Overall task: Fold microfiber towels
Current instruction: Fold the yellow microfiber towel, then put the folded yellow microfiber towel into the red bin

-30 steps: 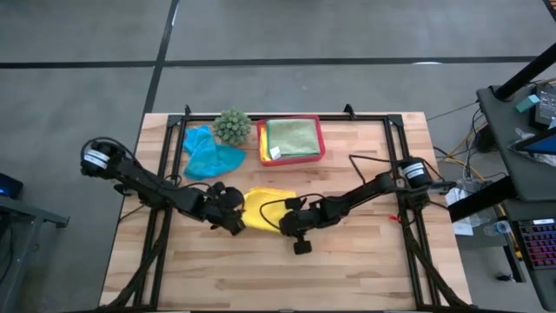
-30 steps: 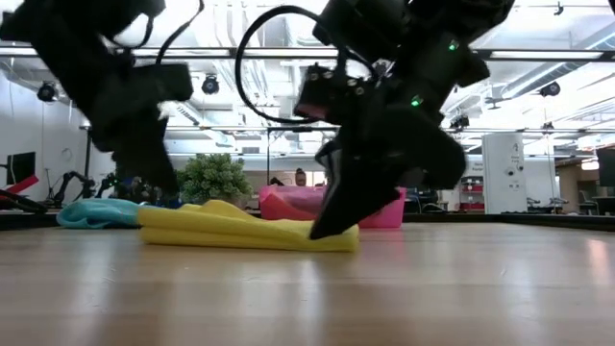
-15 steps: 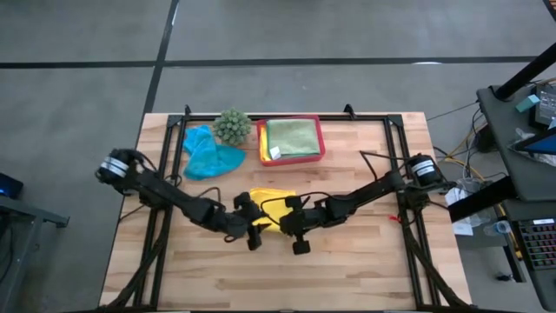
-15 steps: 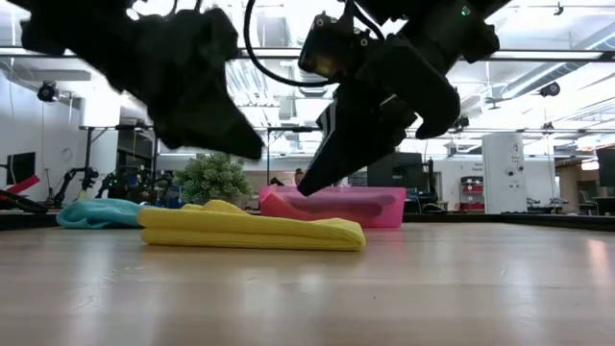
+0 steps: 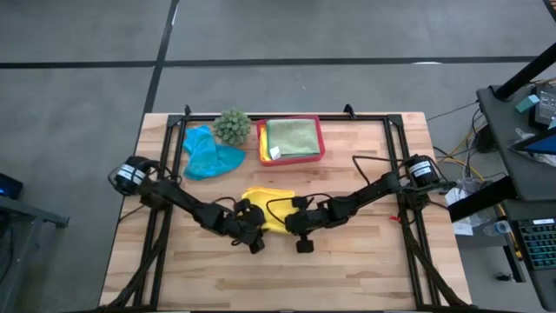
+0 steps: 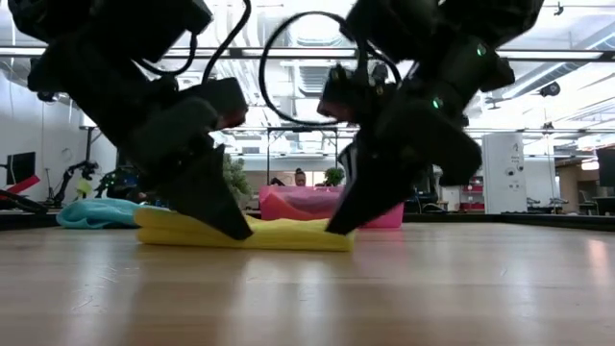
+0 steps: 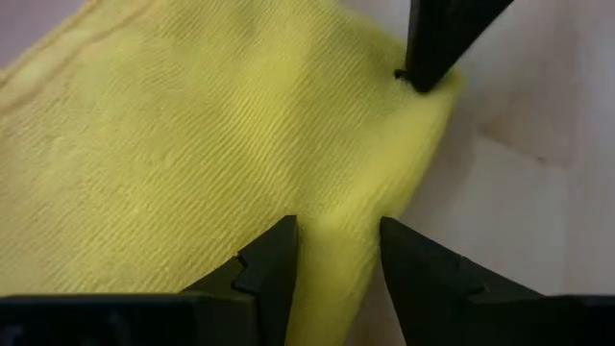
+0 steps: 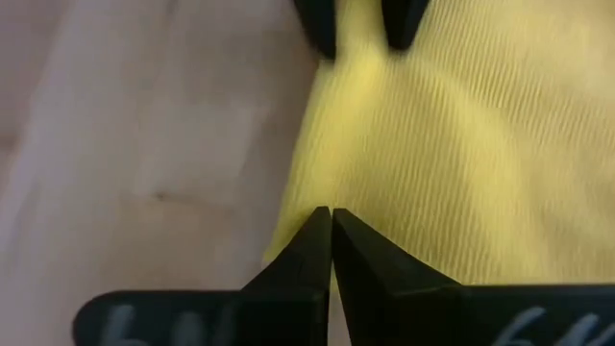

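Note:
A folded yellow towel (image 5: 268,202) lies flat on the table's middle; it also shows in the low view (image 6: 279,234). My left gripper (image 7: 338,231) is down on the towel's near edge, with a ridge of cloth between its narrowly parted fingers. My right gripper (image 8: 332,213) is shut, its tip on the towel's near right corner. In the high view the two grippers, left (image 5: 259,229) and right (image 5: 287,228), stand close together. A teal towel (image 5: 208,155) lies crumpled at the far left. A green towel (image 5: 293,136) lies in the pink tray. My left gripper holds its two parted fingers at the yellow towel's near edge (image 7: 336,264), slanting down from the table's left. How many layers it has, I cannot tell. The towel lies on the table. My right gripper presses its shut fingertips (image 7: 423,75) down on the towel's near right corner (image 8: 288,235), slanting down from the table's right. The corner lies on the table under them.
The pink tray (image 5: 321,139) stands at the far middle, a spiky green plant (image 5: 232,127) to its left. A black frame (image 5: 382,117) runs along the table's far and side edges. Bare wood (image 5: 278,278) lies toward the near edge.
Both grippers have come down on the yellow towel. My left gripper has gone from the towel's left end toward the table's right, to its near edge beside my right gripper. My right gripper has come back to the towel's right end.

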Available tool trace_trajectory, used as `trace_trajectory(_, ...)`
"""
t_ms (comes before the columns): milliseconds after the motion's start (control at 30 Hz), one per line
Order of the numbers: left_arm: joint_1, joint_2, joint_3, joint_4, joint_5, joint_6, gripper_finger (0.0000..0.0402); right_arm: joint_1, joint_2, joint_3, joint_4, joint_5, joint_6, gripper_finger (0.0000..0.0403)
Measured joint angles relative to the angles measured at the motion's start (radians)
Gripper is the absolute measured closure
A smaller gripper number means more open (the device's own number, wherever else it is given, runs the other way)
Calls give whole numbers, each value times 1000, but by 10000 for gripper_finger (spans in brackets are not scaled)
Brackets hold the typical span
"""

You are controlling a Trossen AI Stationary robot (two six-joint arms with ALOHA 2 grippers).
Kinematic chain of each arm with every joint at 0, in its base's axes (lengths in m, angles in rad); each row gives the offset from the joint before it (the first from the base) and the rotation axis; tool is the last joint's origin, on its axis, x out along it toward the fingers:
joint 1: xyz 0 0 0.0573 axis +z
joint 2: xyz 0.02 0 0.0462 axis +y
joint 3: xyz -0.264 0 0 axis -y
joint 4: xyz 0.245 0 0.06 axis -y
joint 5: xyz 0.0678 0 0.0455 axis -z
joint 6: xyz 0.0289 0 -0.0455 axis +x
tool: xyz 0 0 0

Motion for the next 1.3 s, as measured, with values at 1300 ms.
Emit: trace_trajectory(1300,-10,-349,-2,-454,-117,-4,266,-8,-214,-49,-294,6,70,394)
